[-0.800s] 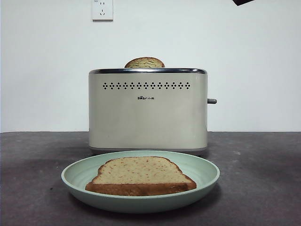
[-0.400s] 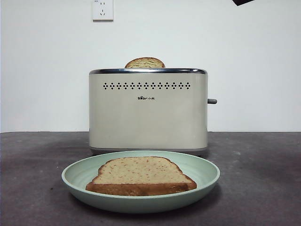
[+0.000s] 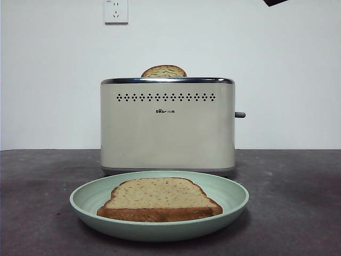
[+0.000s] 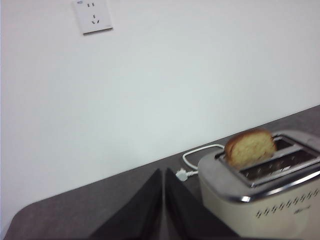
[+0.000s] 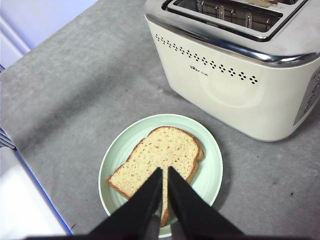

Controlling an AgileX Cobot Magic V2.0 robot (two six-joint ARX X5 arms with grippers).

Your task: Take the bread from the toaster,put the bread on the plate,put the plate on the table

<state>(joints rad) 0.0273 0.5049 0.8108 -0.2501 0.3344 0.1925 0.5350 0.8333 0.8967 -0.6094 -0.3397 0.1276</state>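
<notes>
item: plate (image 3: 234, 205), pale green, round, shallow, raised rim. stands flat on the table (image 3: 298, 213), just in front of the toaster (image 3: 168, 133), not touching it.

item: bread (image 3: 160, 198), one tan speckled slice with darker brown crust. lies flat inside the plate, domed end toward the toaster, squarish end toward the front camera. nothing holds it.

item: second slice (image 3: 164, 71), same kind. stands upright in the toaster's far slot, only the domed top showing above the chrome rim; the near slot, seen from the right wrist, shows bare wire guides.

item: toaster, cream body, dark chrome top rim, row of dotted vents, small black logo, grey lever on one side. upright on the table, at centre.

item: white cord (image 4: 192, 160) with plug. lies looped on the table behind the toaster, near the wall.

item: wall socket (image 3: 116, 11), white, on the pale wall above and behind the toaster.

item: right gripper (image 5: 165, 172). hangs above the plate and the flat slice, clear of both; jaws pressed nearly together, empty.

item: left gripper (image 4: 163, 175). raised off to the side of the toaster, looking toward the wall; jaws together, empty.

item: black tip (image 3: 275, 2), top corner of the front view; cannot tell which arm.
</notes>
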